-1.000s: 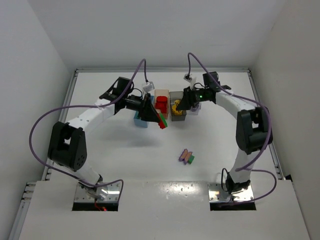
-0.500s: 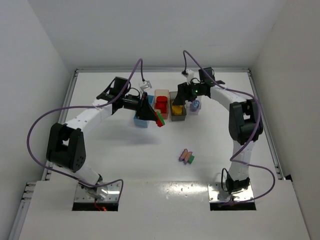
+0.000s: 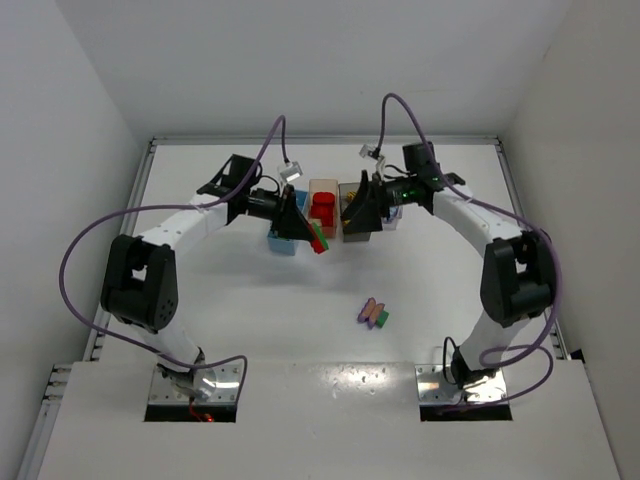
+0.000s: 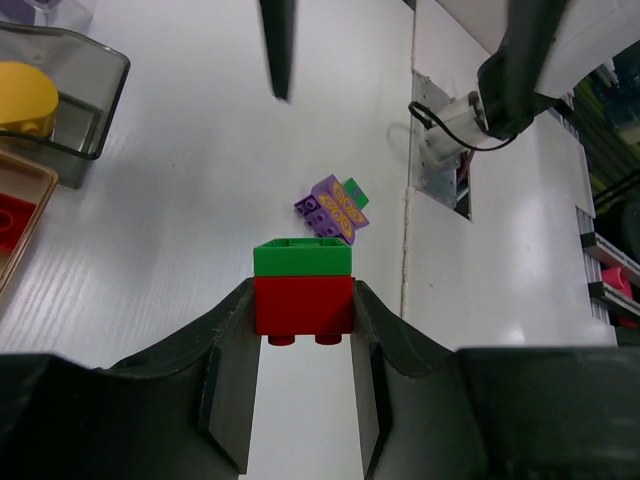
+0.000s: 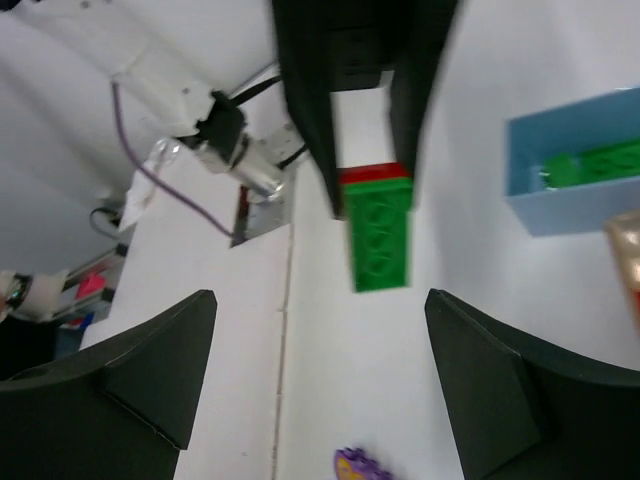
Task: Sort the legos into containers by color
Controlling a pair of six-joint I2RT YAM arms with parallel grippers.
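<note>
— Beside the near end of the pale orange rectangular plastic bin [image 3: 311,205], what does the left claw [image 4: 303,310] carry?

— It pinches a small two-brick plastic stack [image 4: 303,290], green joined to red, gripped by the red brick. Its wrist view shows the yellow brick [image 4: 25,100] in the smoky grey bin [image 4: 100,95] just right of the orange one.

— And the right claw [image 5: 318,320]?

— Spread wide, holding nothing, over that grey bin. Only its camera shows a green brick [image 5: 600,165] in the light blue bin [image 5: 560,215] left of the orange bin. The top view shows a purple-and-green brick cluster [image 3: 373,313] on the white desk [image 3: 250,300], well apart from the orange bin, on its near side.
</note>
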